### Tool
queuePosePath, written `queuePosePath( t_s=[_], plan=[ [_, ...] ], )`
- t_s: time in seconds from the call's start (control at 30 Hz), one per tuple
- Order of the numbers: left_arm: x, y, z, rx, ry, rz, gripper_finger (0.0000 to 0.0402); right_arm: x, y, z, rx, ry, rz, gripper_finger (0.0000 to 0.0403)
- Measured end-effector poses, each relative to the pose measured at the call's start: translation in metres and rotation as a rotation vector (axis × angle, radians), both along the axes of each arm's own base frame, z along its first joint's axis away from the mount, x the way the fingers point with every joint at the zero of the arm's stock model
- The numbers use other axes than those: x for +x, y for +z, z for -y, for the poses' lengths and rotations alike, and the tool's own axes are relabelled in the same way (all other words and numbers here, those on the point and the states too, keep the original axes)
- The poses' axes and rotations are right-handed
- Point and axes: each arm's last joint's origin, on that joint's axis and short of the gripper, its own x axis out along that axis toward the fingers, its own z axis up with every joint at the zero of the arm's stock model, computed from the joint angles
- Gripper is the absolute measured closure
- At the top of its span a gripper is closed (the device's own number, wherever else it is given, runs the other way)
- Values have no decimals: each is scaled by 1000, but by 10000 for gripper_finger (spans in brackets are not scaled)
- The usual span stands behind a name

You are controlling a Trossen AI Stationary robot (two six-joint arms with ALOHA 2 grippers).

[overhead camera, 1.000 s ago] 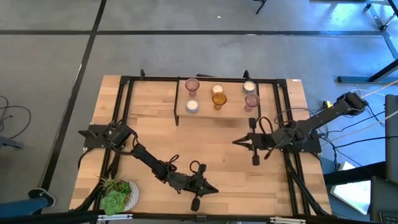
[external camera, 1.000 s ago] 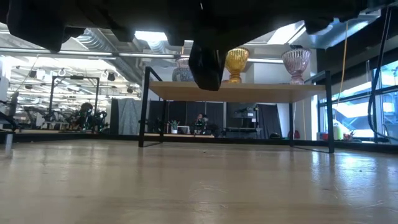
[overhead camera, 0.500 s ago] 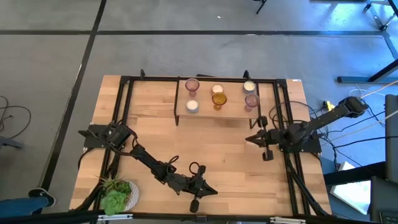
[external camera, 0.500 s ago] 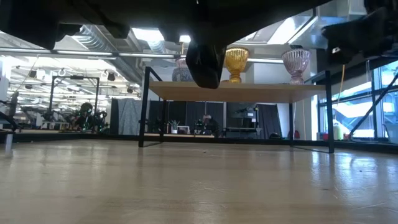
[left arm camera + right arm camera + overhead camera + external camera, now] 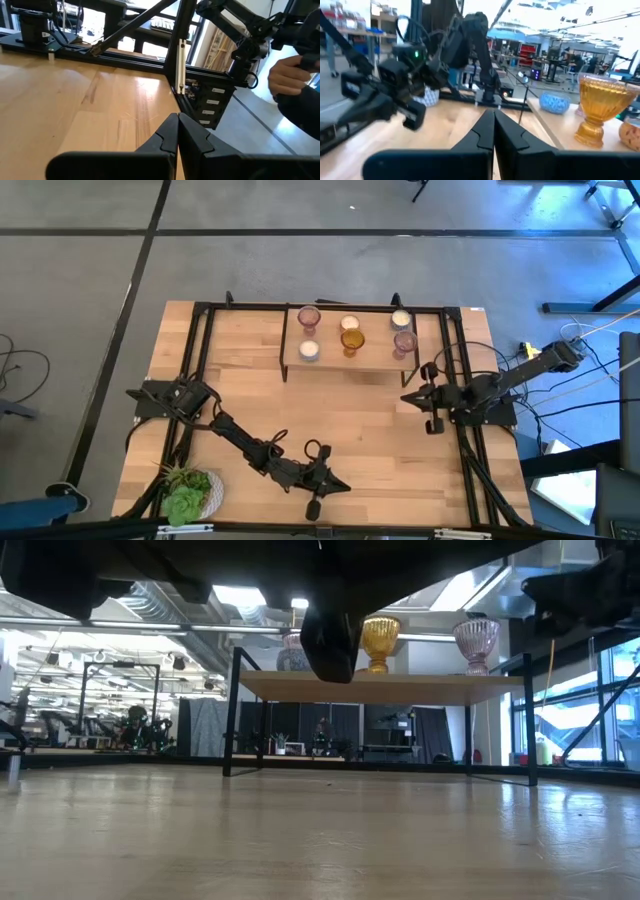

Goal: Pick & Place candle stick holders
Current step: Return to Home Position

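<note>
Plant (image 5: 187,495): sitting at the near left corner of the counter (image 5: 350,425), taking no part.
Left tool (image 5: 343,486): hanging over the near middle of the counter, pointing right, fingers pinching together on nothing.
Shelf (image 5: 372,362): standing at the far middle of the counter, carrying all six candle stick holders (image 5: 309,350) in two rows of three.
Amber holder (image 5: 351,340): standing upright in the middle of the near row, showing up gold in the low view too (image 5: 380,640).
Purple holder (image 5: 404,341): standing at the right end of the near row, closest to the right arm.
Right tool (image 5: 404,398): hovering near the shelf's right front corner, clenched and carrying nothing, touching no cup.
Progress: looking done on the placing side, with nothing waiting on the bare counter.
Remaining: probably just parking both arms, judging by the empty tools.
</note>
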Motion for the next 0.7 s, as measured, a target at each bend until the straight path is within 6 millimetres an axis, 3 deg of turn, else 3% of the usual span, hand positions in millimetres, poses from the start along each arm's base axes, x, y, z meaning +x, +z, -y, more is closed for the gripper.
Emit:
queuePosePath(
  t_s=[0.17,0.4,0.7],
  plan=[
    [0,0,1,-4,-2,-1,400,1,-4,4,-31,-35,-35,398],
    [0,0,1,4,-2,0,400,3,-23,8,29,-59,-224,398],
    [-1,0,1,2,-3,0,400,3,-10,6,-66,54,-88,398]
  ],
)
